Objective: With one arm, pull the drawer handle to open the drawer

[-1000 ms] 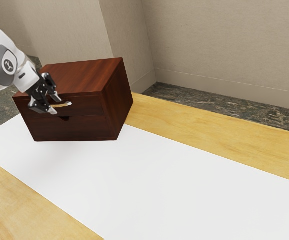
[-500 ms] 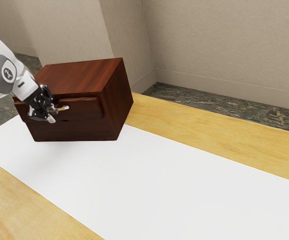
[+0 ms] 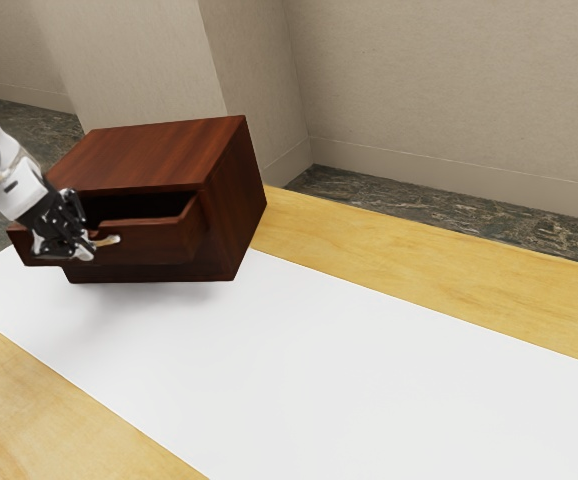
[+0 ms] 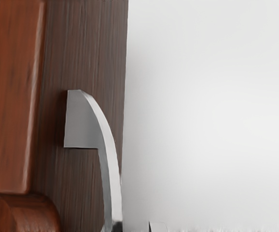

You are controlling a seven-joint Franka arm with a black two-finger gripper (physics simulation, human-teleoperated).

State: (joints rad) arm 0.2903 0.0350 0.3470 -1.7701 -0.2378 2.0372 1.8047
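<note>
The drawer [image 3: 144, 240] stands partly out of a dark red-brown wooden cabinet [image 3: 169, 150], its front drawn toward the exterior view's left, with a dark gap open above it under the cabinet's top. On that front sits the drawer handle [image 3: 108, 239], a pale metal strip; in the wrist view the drawer handle [image 4: 93, 140] shows as a curved silver band fixed to the dark wood of the drawer [image 4: 81, 58].

The black hand [image 3: 73, 241] is at the handle's end, its fingers pinched on the strip from two sides. The white arm [image 3: 4, 175] reaches in from the exterior view's left edge.

The cabinet rests on a white sheet [image 3: 299, 350] that runs aslant across the pale wooden tabletop [image 3: 449, 270], near the sheet's far end at the exterior view's left. Beyond the tabletop lie a dark stone floor [image 3: 449, 205] and beige walls [image 3: 449, 80].
</note>
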